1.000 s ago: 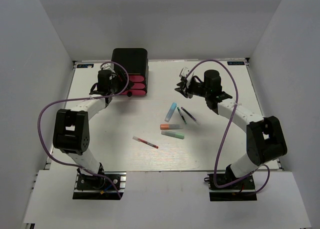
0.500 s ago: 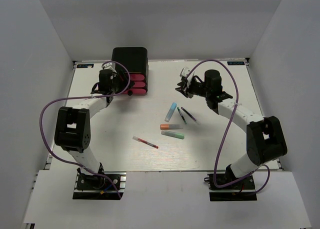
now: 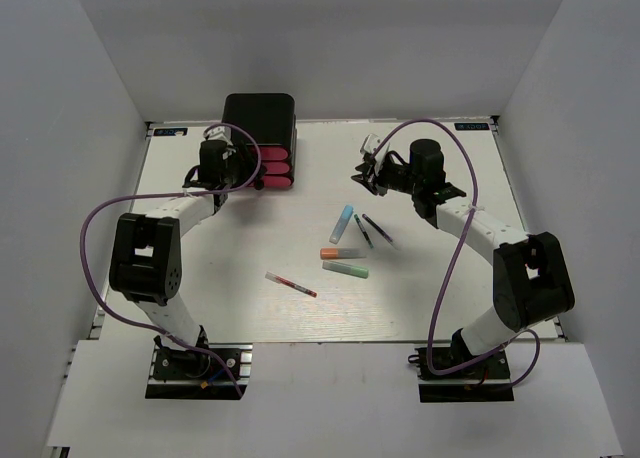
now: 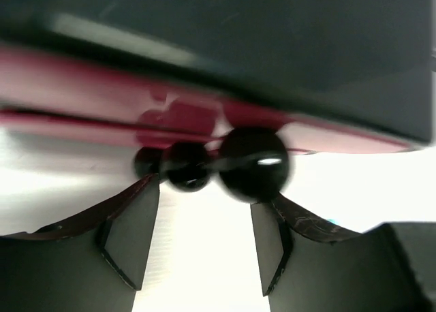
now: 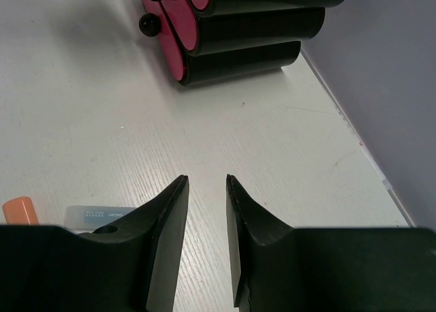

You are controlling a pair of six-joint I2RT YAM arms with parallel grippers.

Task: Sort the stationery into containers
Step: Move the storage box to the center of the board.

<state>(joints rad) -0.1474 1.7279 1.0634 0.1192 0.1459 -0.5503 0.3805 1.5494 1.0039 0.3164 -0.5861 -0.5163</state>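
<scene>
Cabinet (image 3: pixel 258 118) sits at far edge, left of centre, pink drawers (image 3: pixel 272 170) facing the near edge. Left gripper (image 4: pixel 204 203) at drawer fronts, fingers spread, knobs (image 4: pixel 252 163) just ahead. Right gripper (image 5: pixel 206 181) by far edge: narrow gap, empty. Mid-table: light-blue highlighter (image 3: pixel 342 223), orange highlighter (image 3: pixel 340 253), green highlighter (image 3: pixel 346 269), dark pens (image 3: pixel 377 228). Red pen (image 3: pixel 291 284) lies nearer.

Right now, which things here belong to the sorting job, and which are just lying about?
Job: pink drawers in the black cabinet, blue highlighter, orange highlighter, green highlighter, two dark pens, red pen.
Not the job: purple cables, corner labels.
</scene>
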